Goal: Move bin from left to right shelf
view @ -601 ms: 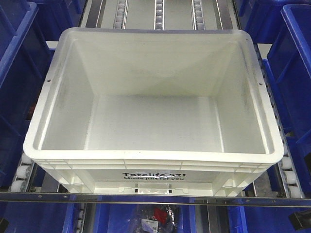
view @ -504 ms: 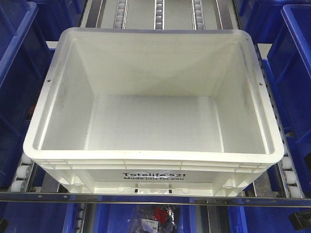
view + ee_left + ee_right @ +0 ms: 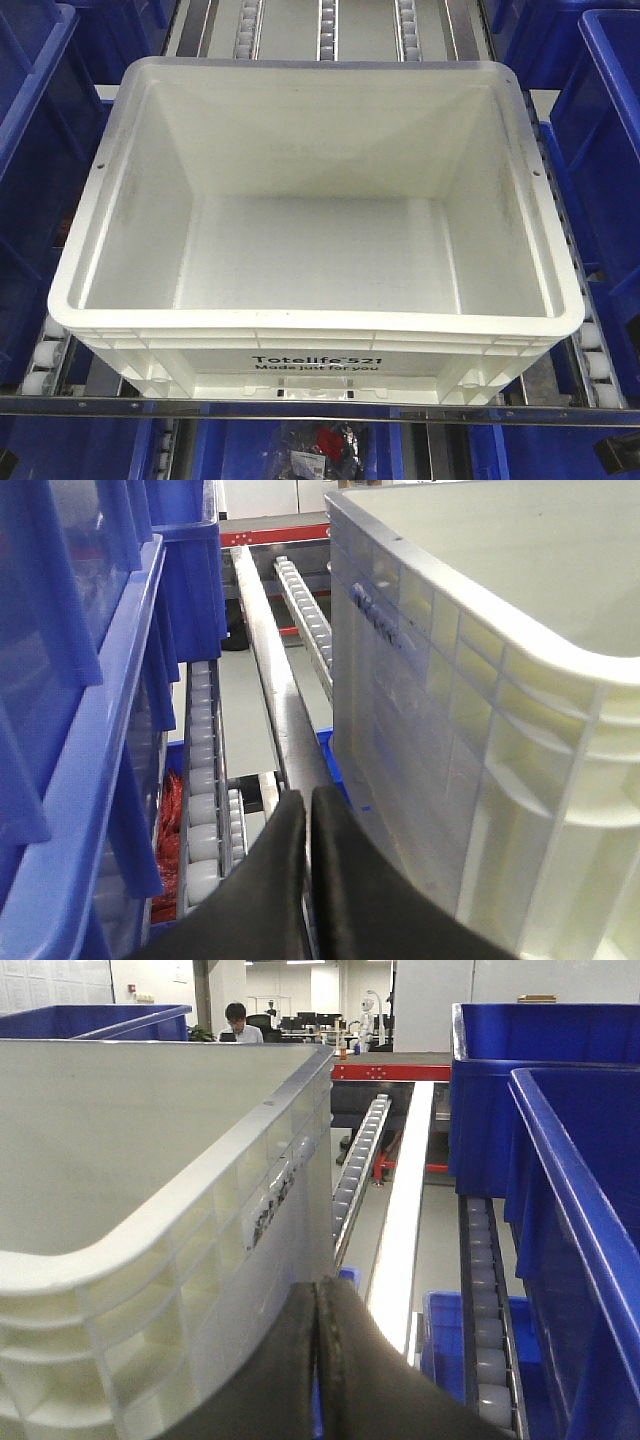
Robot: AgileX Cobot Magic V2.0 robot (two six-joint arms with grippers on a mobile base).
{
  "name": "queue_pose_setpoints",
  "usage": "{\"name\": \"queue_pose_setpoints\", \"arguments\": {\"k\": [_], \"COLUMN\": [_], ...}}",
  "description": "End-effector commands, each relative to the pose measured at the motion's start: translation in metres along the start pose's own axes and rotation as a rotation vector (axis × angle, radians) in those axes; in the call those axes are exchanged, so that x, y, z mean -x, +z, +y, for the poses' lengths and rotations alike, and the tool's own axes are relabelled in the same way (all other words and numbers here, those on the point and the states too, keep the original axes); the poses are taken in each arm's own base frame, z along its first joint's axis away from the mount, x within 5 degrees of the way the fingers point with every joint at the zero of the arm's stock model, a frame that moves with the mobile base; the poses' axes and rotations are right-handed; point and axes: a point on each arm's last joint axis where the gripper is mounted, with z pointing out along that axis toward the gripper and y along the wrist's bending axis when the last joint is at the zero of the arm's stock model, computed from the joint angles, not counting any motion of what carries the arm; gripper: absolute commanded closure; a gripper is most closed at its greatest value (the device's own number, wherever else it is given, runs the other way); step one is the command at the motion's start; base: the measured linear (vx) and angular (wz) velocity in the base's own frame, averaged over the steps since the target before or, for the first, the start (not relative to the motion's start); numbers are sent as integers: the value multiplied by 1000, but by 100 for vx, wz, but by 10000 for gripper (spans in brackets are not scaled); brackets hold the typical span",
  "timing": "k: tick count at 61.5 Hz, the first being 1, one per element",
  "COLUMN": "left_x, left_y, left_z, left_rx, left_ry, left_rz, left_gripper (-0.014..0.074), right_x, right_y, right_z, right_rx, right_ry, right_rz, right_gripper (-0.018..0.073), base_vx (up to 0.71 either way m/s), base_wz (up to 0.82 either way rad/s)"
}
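We see the white bin sitting on the rollers of a shelf. It is open on top and has nothing inside. Black words on its front wall say "Totelife 521 Made just for you". Just in front of the white bin, a metal bar runs along the shelf edge. Behind it, roller tracks run away from us.

The left gripper is low down, close beside the white bin's left wall. Its two black fingers are pressed together and hold nothing. The right gripper is low down, close beside the right wall. Its fingers are pressed together too, with nothing between them. We cannot tell if either gripper touches the wall.

Blue bins stand to the left of the white bin, and another blue bin stands to its right. Below its front, a clear bag with something red lies in a lower blue box.
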Motion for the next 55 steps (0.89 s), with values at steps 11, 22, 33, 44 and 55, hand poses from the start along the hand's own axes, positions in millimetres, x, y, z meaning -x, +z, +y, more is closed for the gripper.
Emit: {"name": "queue_pose_setpoints", "arguments": {"k": [11, 22, 33, 44, 55], "left_x": [14, 18, 31, 55, 93], "left_y": [-3, -3, -6, -15, -24], "left_z": [0, 1, 2, 3, 3], "left_rx": [0, 4, 16, 31, -22], "left_ry": [-6, -6, -4, -9, -207], "left_rz": [-107, -154, -302, -495, -389], "left_gripper": [604, 604, 604, 604, 604], "right_x": [0, 5, 21, 44, 86], "right_y": [0, -1, -4, -10, -17], "right_z": [-1, -1, -2, -3, -1], "right_rx": [-7, -11, -23, -31, 6], "right_ry": [-6, -7, -7, 1, 90], "right_rz": [-59, -107, -287, -431, -268], "right_gripper": [567, 567, 567, 567, 567], "base_vx": [0, 0, 0, 0, 0], "base_wz": [0, 0, 0, 0, 0]}}
